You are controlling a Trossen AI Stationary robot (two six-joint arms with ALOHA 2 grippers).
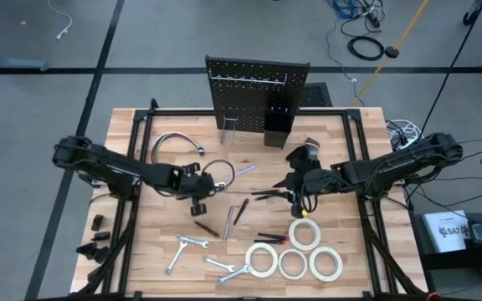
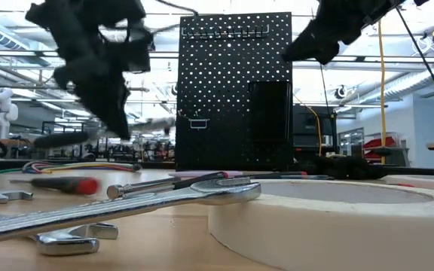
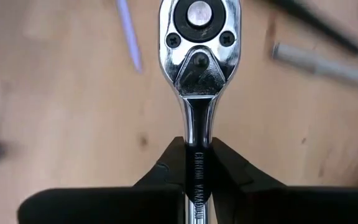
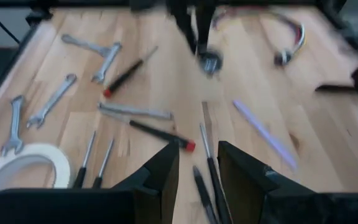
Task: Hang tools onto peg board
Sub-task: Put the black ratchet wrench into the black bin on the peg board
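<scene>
Flanking the ratchet [image 3: 199, 37]: a lilac strip [image 3: 129, 34], grey rod [image 3: 322, 62].

Two matte black jointed arms; left tool [image 3: 197, 171], right tool [image 4: 196, 165], each with wedge-shaped black fingers

left claw [image 3: 197, 171] | clamped on ratchet [image 3: 199, 50] handle | above table [image 3: 61, 124]

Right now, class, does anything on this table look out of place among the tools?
Yes: a curved bundle of coloured wires lies left of the peg board, and a black glove lies right of it. Neither looks like a tool meant for the hooks.
</scene>
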